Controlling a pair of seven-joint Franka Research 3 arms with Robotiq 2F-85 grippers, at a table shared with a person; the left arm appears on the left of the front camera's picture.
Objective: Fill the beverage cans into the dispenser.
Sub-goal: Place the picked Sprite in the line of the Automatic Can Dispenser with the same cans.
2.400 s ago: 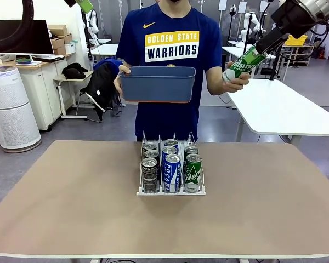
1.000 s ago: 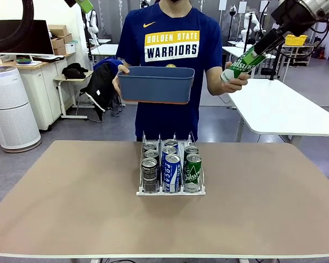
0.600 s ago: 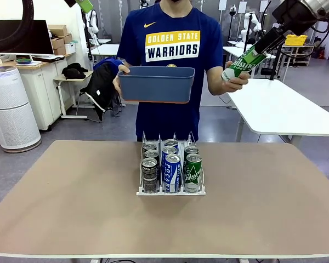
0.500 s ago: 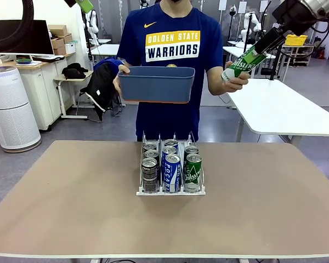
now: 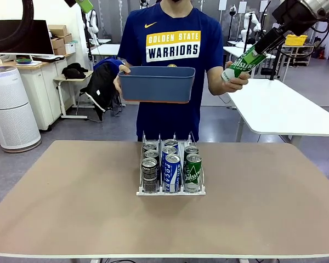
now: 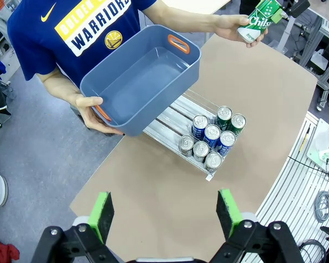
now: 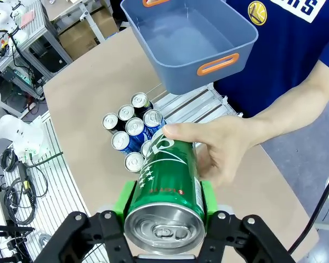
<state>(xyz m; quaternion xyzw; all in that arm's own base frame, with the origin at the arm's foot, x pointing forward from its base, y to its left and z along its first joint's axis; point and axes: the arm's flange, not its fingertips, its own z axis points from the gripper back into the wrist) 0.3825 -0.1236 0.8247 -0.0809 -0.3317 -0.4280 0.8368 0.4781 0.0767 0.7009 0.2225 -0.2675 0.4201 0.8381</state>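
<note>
Right end effector [image 7: 164, 211] clamped on green can [image 7: 167, 183], person's hand [image 7: 225, 148] also holding it; left end effector [image 6: 167, 211] spread, empty; dispenser [image 5: 170, 189] on desk [image 5: 71, 197].

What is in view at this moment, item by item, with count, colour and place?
Dispenser: one, clear with white base, table centre.
Cans in dispenser: eight; three black left lane, three blue middle, two green right.
Handover can: one, green, in the air between the right gripper and the person's hand.
Tub: one, blue-grey with orange handles, empty, held above the dispenser.
Table: one, tan.
Person's hands: one on the green can, one on the tub.
Right gripper: shut on the can.
Left gripper: open, high above the table.
</note>
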